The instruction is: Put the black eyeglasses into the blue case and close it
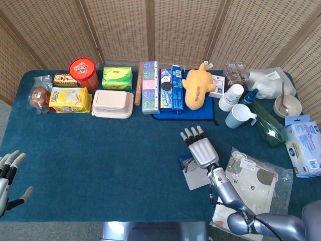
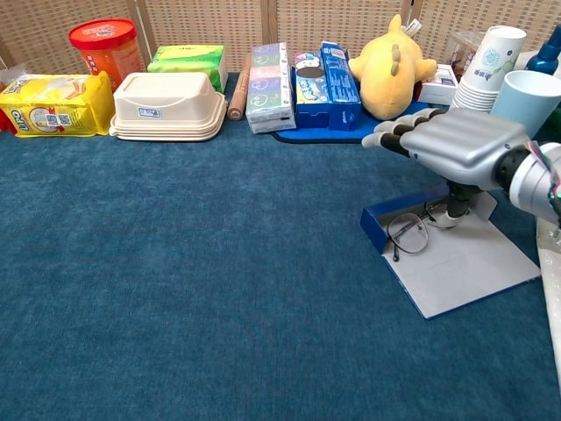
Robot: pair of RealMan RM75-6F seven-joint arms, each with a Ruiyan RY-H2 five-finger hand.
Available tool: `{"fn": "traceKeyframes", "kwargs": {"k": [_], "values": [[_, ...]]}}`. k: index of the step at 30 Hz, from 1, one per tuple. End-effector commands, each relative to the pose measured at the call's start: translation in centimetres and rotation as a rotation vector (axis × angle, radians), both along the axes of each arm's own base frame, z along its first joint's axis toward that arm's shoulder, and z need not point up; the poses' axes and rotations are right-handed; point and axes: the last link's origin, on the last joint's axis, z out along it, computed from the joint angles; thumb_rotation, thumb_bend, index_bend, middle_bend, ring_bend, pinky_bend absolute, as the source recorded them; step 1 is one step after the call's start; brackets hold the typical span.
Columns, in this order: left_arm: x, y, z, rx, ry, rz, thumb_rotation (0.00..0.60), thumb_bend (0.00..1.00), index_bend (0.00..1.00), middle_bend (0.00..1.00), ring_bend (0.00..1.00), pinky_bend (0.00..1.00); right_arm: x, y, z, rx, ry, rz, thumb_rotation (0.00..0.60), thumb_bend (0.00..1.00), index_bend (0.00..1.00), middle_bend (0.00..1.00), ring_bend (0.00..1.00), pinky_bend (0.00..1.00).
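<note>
The black eyeglasses (image 2: 408, 232) lie on the grey inside of the open blue case (image 2: 460, 267), up against its low blue wall at the left. My right hand (image 2: 456, 145) hovers flat over them with its fingers stretched out to the left, and its thumb touches the right lens area. From the head view, the right hand (image 1: 199, 148) covers most of the glasses (image 1: 188, 164) and the far part of the case (image 1: 194, 176). At the lower left edge, off the table, my left hand (image 1: 7, 173) holds nothing and has its fingers spread.
A clear plastic bag (image 1: 253, 181) lies just right of the case. Behind it stand a light blue mug (image 2: 528, 95), stacked paper cups (image 2: 487, 66) and a yellow plush (image 2: 390, 66) on a blue tray. Boxes and food packs line the back edge.
</note>
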Motion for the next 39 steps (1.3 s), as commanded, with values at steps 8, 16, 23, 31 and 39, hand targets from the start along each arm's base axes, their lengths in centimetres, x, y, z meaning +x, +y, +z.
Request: {"fn": "traceKeyframes", "kwargs": {"k": [8, 16, 23, 31, 39], "values": [[-0.2, -0.1, 0.0, 0.0, -0.003, 0.003, 0.6, 0.27, 0.04, 0.06, 0.0, 0.0, 0.3, -1.2, 0.1, -0.013, -0.006, -0.018, 0.6, 0.08, 0.0, 0.0, 0.0, 0.05], [-0.3, -0.1, -0.1, -0.002, -0.009, 0.002, 0.6, 0.27, 0.04, 0.06, 0.0, 0.0, 0.6, -0.9, 1.0, -0.008, 0.001, -0.032, 0.6, 0.1, 0.0, 0.0, 0.0, 0.05], [-0.2, 0.1, -0.5, -0.012, -0.02, -0.009, 0.6, 0.27, 0.04, 0.06, 0.0, 0.0, 1.5, -0.2, 3.2, 0.069, -0.046, -0.08, 0.6, 0.43, 0.0, 0.04, 0.0, 0.05], [-0.3, 0.1, -0.8, -0.022, -0.028, -0.007, 0.6, 0.27, 0.03, 0.06, 0.0, 0.0, 1.7, -1.3, 4.7, 0.171, -0.132, -0.201, 0.6, 0.51, 0.1, 0.11, 0.0, 0.06], [-0.2, 0.5, -1.3, -0.046, -0.041, -0.005, 0.6, 0.27, 0.03, 0.06, 0.0, 0.0, 0.8, -2.9, 5.4, 0.171, -0.157, -0.278, 0.6, 0.53, 0.18, 0.18, 0.06, 0.09]]}}
